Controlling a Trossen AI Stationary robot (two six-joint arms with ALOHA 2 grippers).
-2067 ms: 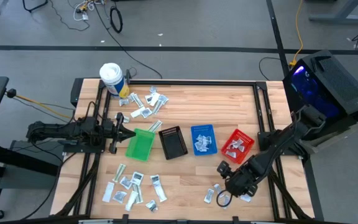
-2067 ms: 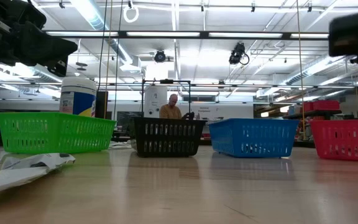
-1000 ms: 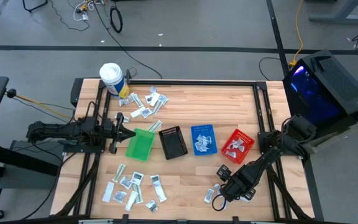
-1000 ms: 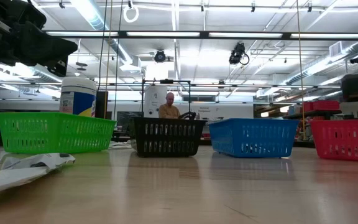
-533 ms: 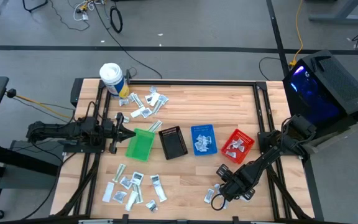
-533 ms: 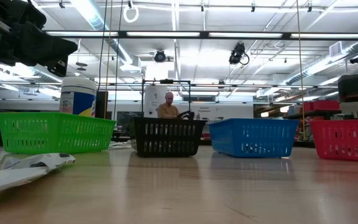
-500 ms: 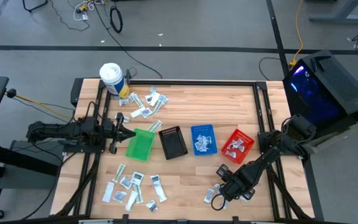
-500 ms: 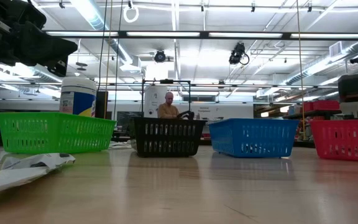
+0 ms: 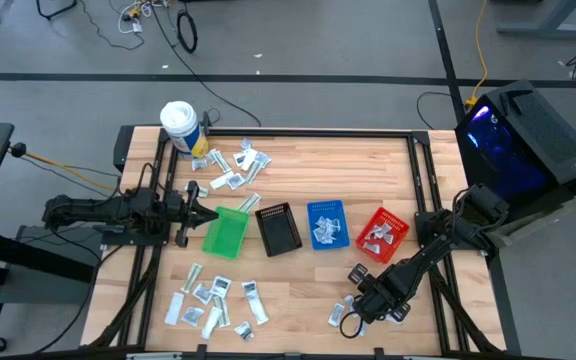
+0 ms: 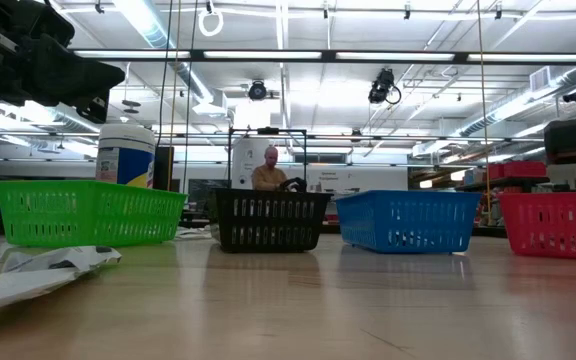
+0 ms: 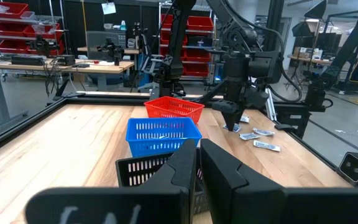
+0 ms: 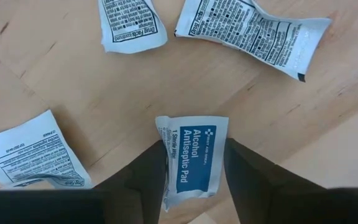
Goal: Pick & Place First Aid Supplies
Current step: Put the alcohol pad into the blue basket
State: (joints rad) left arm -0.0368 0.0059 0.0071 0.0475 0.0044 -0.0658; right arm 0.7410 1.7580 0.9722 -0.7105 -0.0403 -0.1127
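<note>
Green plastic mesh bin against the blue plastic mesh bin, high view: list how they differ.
Contents: the green plastic mesh bin looks empty, while the blue plastic mesh bin holds several white sachets.
Place: the green bin is leftmost in the row, and the blue bin is third, beyond the black bin.
Shared: both are open-topped rectangular mesh bins standing on the wooden table.

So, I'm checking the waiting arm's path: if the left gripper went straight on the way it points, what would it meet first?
Probably the green mesh bin: the left gripper, shut, points at its rim from close by, though their relative height is unclear.
</note>
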